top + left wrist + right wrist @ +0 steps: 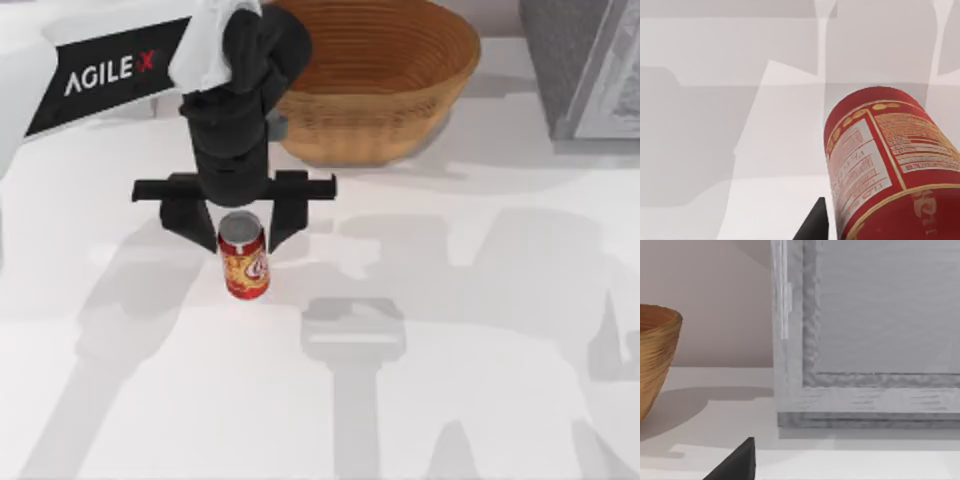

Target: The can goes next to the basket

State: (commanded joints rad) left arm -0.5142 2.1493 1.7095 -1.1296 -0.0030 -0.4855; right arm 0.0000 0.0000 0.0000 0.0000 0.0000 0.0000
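The left gripper (pixel 238 222) sits low over the table with its claw spread around the can (pixel 244 259); the basket (pixel 372 85) waits at one o'clock; a crooked squeeze could tip the can.

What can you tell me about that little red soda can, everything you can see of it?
The can is small, red and golden-orange with pale script lettering and a silver top. It stands upright on the white table, in front of the basket but apart from it. The left gripper straddles its top, one dark finger on each side. The left wrist view shows its back label with fine print.
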